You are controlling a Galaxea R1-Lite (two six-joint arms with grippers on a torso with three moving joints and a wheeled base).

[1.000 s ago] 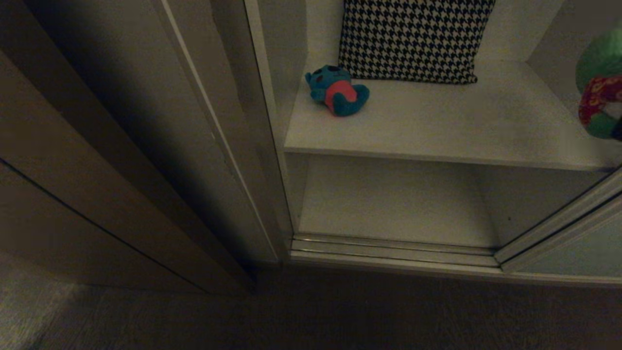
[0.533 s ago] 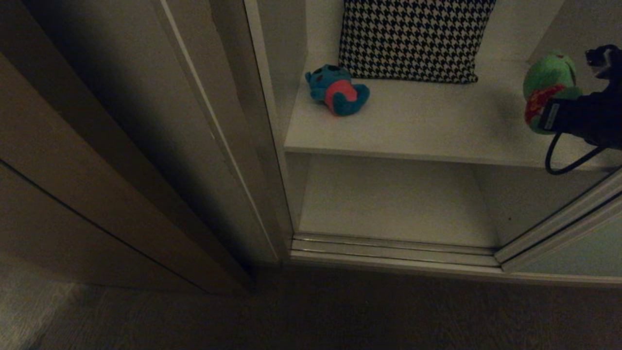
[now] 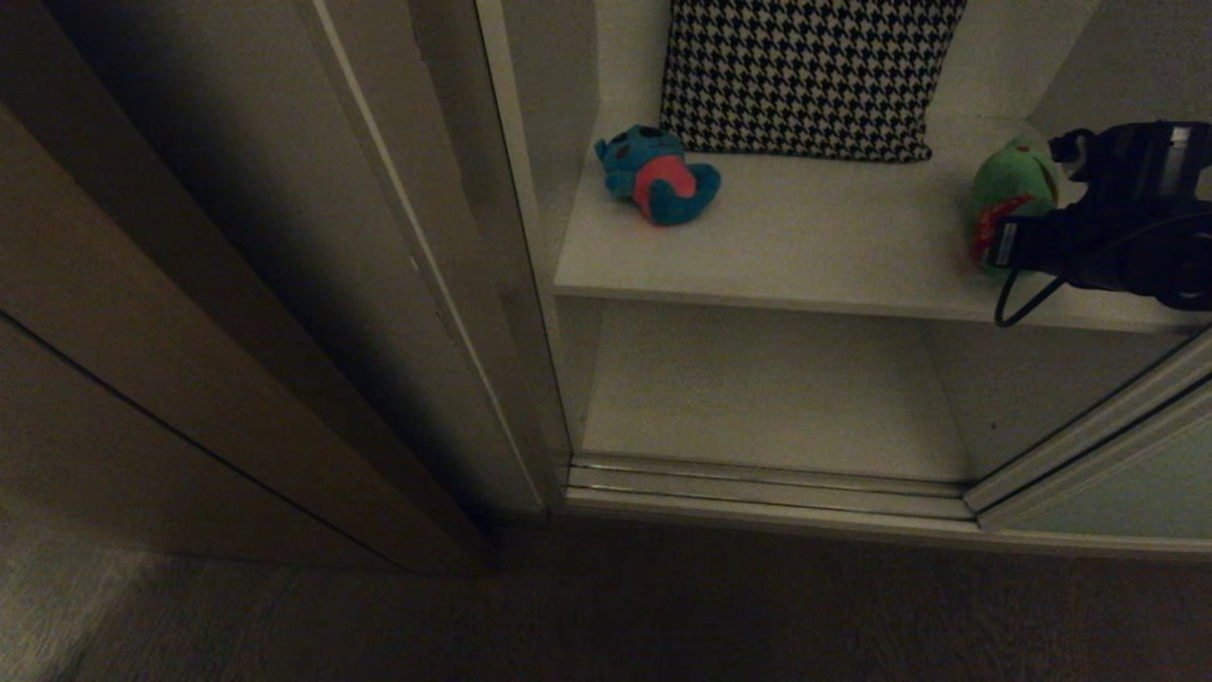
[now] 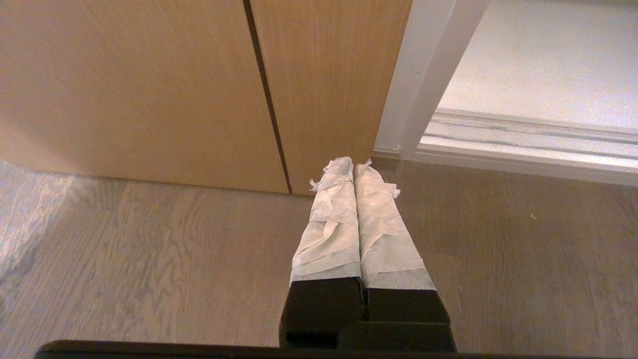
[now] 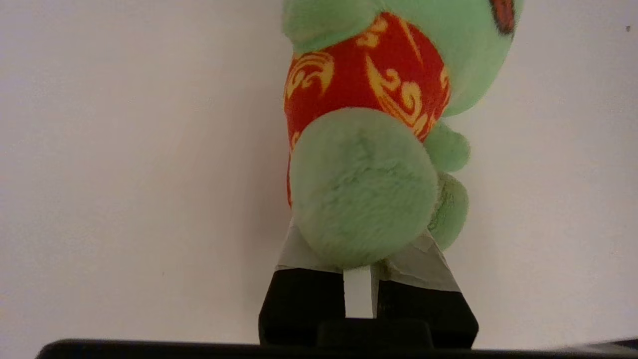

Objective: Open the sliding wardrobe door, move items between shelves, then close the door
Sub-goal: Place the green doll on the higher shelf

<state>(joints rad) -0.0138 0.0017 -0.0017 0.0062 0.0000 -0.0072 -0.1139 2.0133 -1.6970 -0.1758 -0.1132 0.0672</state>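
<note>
right tool (image 3: 994,242) gripping frog (image 3: 1008,189), shelf (image 3: 833,275) edge

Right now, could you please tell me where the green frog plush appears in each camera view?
Head view: green frog plush at the right end of the upper white shelf, held in the right gripper.
Left wrist view: not in it.
Right wrist view: frog upper centre.
Shared landmark: the white shelf.

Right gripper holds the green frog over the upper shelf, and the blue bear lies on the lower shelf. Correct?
Not quite. The blue bear lies on the upper shelf too, as the head view shows. The right gripper does hold the green frog.
</note>
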